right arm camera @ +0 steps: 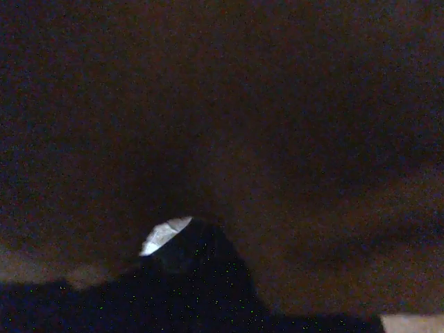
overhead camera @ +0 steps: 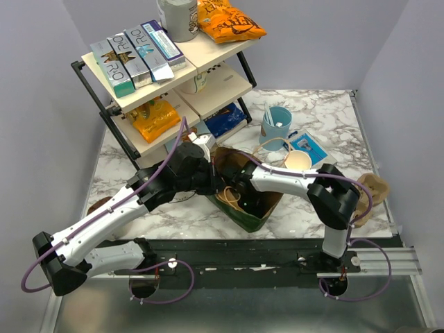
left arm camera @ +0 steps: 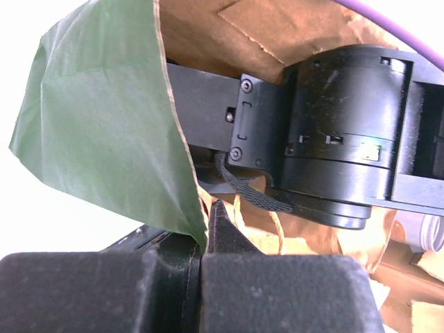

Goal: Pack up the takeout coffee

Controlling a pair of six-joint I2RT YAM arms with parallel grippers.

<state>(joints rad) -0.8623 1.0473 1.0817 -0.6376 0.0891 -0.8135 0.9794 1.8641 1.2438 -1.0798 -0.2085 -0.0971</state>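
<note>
You have a staged robot test cell here: plain grey walls [overhead camera: 62, 35] box in a marble-print table [overhead camera: 333, 114] carrying a shop-style shelf rack [overhead camera: 211, 48] stocked with toothpaste boxes [overhead camera: 135, 55] and snack bags [overhead camera: 232, 21].

- table [overhead camera: 333, 111]: white marble, grey veining
- paper bag [overhead camera: 258, 220]: green outside, brown inside
- rack [overhead camera: 208, 50], far-left corner of the table: black frame, cream shelves
- 2 snack bags, top shelf [overhead camera: 229, 21] and lower shelf [overhead camera: 154, 116]: orange with dark print
- boxes [overhead camera: 135, 55]: teal and grey, pale lettering
- cup [overhead camera: 277, 125]: light blue, white sticks in it
- left arm [overhead camera: 104, 225], right arm [overhead camera: 284, 182]: white and black shells
- cables [overhead camera: 179, 142]: purple
- left gripper [left arm camera: 207, 229]: black
</note>
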